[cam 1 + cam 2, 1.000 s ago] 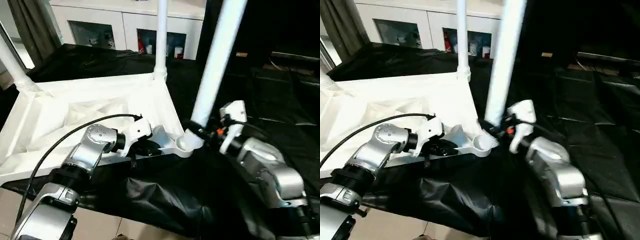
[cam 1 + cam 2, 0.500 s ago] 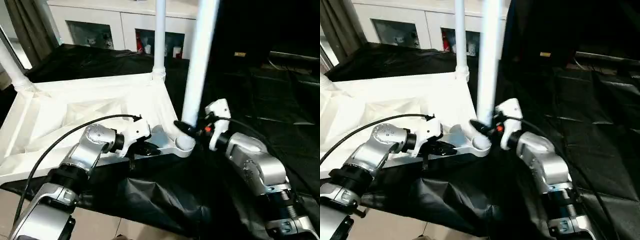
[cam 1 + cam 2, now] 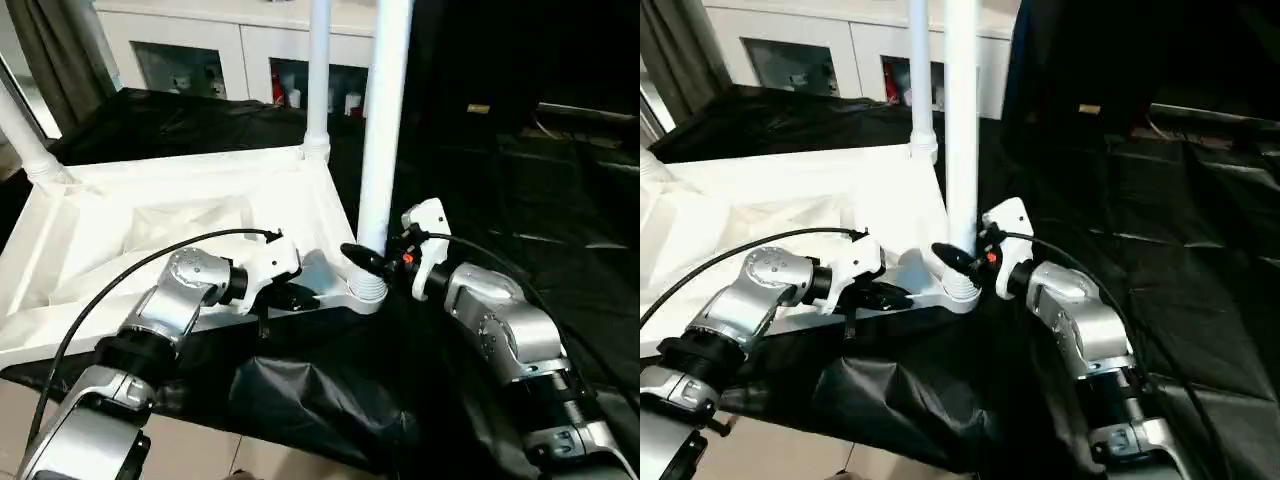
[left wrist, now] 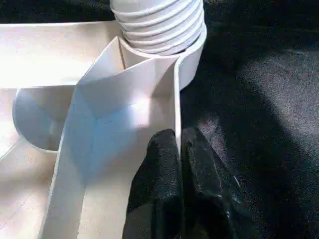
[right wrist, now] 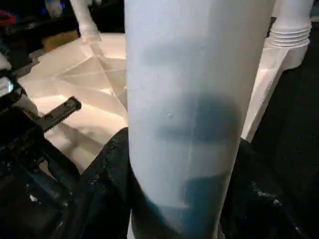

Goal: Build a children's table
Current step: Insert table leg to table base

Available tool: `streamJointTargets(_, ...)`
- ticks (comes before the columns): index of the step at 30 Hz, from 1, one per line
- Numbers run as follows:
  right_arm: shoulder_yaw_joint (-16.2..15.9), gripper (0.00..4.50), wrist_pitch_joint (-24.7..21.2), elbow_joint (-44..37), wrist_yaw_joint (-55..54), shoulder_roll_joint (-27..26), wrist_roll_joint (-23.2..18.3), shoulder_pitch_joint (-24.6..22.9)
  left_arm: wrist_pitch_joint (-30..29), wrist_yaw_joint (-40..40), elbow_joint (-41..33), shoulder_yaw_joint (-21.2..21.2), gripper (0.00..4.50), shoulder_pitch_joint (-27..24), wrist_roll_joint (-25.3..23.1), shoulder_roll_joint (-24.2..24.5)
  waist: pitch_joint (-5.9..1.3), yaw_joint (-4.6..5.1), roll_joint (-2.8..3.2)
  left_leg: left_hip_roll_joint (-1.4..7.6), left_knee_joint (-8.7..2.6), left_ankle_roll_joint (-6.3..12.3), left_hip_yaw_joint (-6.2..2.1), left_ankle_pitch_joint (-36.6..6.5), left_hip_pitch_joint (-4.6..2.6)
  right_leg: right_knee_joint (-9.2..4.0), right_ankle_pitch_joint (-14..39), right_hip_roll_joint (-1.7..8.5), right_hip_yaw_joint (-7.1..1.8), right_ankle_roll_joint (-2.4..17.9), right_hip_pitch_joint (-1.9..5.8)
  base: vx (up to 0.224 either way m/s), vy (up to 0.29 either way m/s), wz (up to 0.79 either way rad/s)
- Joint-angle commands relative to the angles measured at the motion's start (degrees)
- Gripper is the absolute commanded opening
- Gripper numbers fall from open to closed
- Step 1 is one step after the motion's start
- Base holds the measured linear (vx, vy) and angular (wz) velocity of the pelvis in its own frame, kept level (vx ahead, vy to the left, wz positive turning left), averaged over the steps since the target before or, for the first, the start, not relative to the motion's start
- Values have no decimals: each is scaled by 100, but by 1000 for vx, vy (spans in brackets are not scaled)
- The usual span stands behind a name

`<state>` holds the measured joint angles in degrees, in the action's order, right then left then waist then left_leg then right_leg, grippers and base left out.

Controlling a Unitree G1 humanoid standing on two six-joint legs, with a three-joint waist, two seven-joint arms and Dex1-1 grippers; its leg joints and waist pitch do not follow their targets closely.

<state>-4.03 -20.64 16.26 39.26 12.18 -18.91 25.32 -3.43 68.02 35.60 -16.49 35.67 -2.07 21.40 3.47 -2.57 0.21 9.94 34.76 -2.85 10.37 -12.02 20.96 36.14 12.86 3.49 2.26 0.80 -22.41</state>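
The white table top (image 3: 150,230) lies upside down on a black cloth, ribbed underside up. One leg (image 3: 25,135) stands in its far left corner and another leg (image 3: 318,90) in the back right corner. A third leg (image 3: 385,120) stands upright in the near right corner socket (image 3: 368,292), its threaded end (image 4: 157,22) seated there. My right gripper (image 3: 372,260) is shut on this leg just above the socket, a black finger (image 5: 107,184) on each side. My left gripper (image 4: 178,144) is shut on the top's thin near rim (image 4: 175,99), close to that socket.
The black cloth (image 3: 500,180) covers the work surface and hangs over its near edge. A white cabinet (image 3: 200,50) with glass doors stands behind, a grey curtain (image 3: 55,50) at the back left. Pale floor tiles (image 3: 20,400) show at lower left.
My right arm has swung the held leg from a rightward tilt to upright over the near right socket. My left gripper has stayed on the rim.
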Motion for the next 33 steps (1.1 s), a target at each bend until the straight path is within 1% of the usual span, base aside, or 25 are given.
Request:
streamJointTargets(1,250,188,110,107,-6,-35,-177,-121,12,4,170,15,0,-17,32,-4,-309,-19,-27,335,-447,274,-111,-540,-48,-423,258,518,-299,1491,270,0,0,0)
streamJointTargets(2,291,188,124,109,17,-54,-231,-163,19,4,182,18,0,-8,32,-4,-307,-21,-33,343,-451,273,-108,-558,-57,-432,257,520,-302,1485,265,0,0,0)
streamJointTargets(5,394,188,277,71,83,-102,-328,-383,32,-3,208,28,0,14,34,-2,-330,-30,-15,339,-443,300,-113,-461,-50,-400,1,514,-294,1531,280,0,0,0)
streamJointTargets(6,413,188,338,42,111,-111,-342,-476,39,-12,213,32,0,19,33,-1,-329,-38,-24,345,-437,326,-108,-449,-46,-397,-87,525,-299,1546,278,0,0,0)
streamJointTargets(7,437,188,419,23,144,-134,-351,-572,47,-13,236,36,0,34,32,1,-336,-47,-8,341,-438,342,-108,-438,-50,-399,-147,523,-294,1566,283,0,0,0)
streamJointTargets(8,434,188,578,-11,166,-154,-325,-675,63,-37,263,39,0,55,23,-1,-331,-51,-20,338,-436,354,-106,-442,-43,-401,-147,522,-294,1566,285,0,0,0)
streamJointTargets(9,434,188,578,-11,166,-154,-325,-675,63,-37,263,39,0,55,23,-1,-333,-64,-2,338,-436,351,-105,-462,-43,-409,-121,526,-296,1550,283,0,0,0)
streamJointTargets(10,429,188,695,-35,181,-167,-306,-748,77,-55,285,42,0,71,16,-3,-333,-63,-8,340,-442,348,-112,-459,-42,-403,-110,527,-292,1552,287,0,0,0)
streamJointTargets(11,369,188,1128,-118,197,-181,-166,-972,112,-93,345,42,0,118,-3,-14,-322,-77,8,348,-445,316,-107,-556,-50,-431,-1,528,-294,1528,266,0,0,0)
streamJointTargets(12,347,188,1263,-133,192,-182,-111,-1025,125,-104,365,43,0,132,-8,-17,-326,-81,8,346,-445,300,-109,-578,-43,-429,26,531,-297,1506,277,0,0,0)
streamJointTargets(14,363,188,1393,-202,226,-221,-138,-1142,140,-119,408,45,0,161,-16,-27,-326,-84,11,343,-456,293,-116,-621,-50,-434,77,524,-292,1503,278,0,0,0)
streamJointTargets(16,352,188,1494,-269,240,-219,-118,-1224,151,-123,436,44,0,180,-20,-33,-308,-79,18,347,-475,271,-120,-778,-55,-464,316,521,-293,1489,268,0,0,0)
streamJointTargets(17,219,188,1702,-322,324,-139,35,-1302,153,-120,448,42,0,191,-21,-40,-297,-84,23,355,-482,240,-122,-857,-61,-479,434,523,-300,1464,258,0,0,0)
streamJointTargets(18,151,188,1745,-336,347,-105,108,-1314,157,-115,453,41,0,194,-20,-41,-298,-81,19,352,-485,227,-125,-868,-58,-478,463,517,-298,1447,263,0,0,0)
streamJointTargets(19,142,188,1750,-337,349,-100,118,-1314,158,-114,454,41,0,195,-20,-41,-288,-68,10,343,-495,215,-130,-898,-44,-488,551,514,-295,1416,271,0,0,0)
streamJointTargets(21,30,188,1702,-363,367,-69,201,-1266,165,-96,469,40,0,202,-17,-38,-278,-58,18,345,-505,189,-134,-1020,-52,-520,828,527,-300,1377,259,0,0,0)
streamJointTargets(22,-79,188,1680,-313,367,-38,303,-1179,183,-83,495,35,0,214,-19,-41,-276,-51,6,349,-513,178,-139,-1049,-53,-528,934,525,-301,1356,255,0,0,0)
streamJointTargets(23,-171,188,1656,-247,358,-8,408,-1089,195,-76,507,31,0,220,-21,-42,-276,-45,11,347,-516,164,-142,-1054,-56,-530,995,521,-300,1336,248,0,0,0)
streamJointTargets(25,-165,188,1747,-101,261,-42,487,-956,204,-61,502,24,0,216,-19,-40,-276,-40,12,349,-511,149,-137,-1050,-61,-536,1029,528,-309,1328,234,0,0,0)
streamJointTargets(26,-110,188,1750,-42,254,-93,426,-883,210,-53,498,21,0,210,-16,-39,-281,-31,-22,351,-513,156,-132,-1026,-62,-536,996,528,-309,1347,233,0,0,0)
streamJointTargets(27,-110,188,1750,-42,254,-93,426,-883,210,-53,498,21,0,210,-16,-39,-283,-37,-8,347,-505,165,-133,-1021,-65,-527,973,535,-314,1370,229,0,0,0)
streamJointTargets(28,-29,188,1625,28,279,-155,271,-736,207,-4,475,10,0,188,-4,-35,-280,-40,-17,351,-507,183,-131,-979,-57,-526,920,532,-314,1367,238,0,0,0)
streamJointTargets(29,-12,188,1549,44,292,-165,225,-678,202,26,461,4,0,176,3,-32,-285,-32,-7,348,-513,206,-141,-893,-35,-503,808,528,-308,1383,257,0,0,0)
streamJointTargets(30,-33,188,1478,68,306,-149,238,-630,195,52,450,-3,0,167,11,-27,-296,-36,-6,357,-503,229,-132,-844,-54,-498,684,527,-306,1406,245,0,0,0)
streamJointTargets(33,-199,188,1265,191,371,-32,417,-472,209,79,440,-18,0,154,10,-10,-304,-34,-4,346,-491,265,-129,-701,-41,-467,419,516,-297,1461,262,0,0,0)
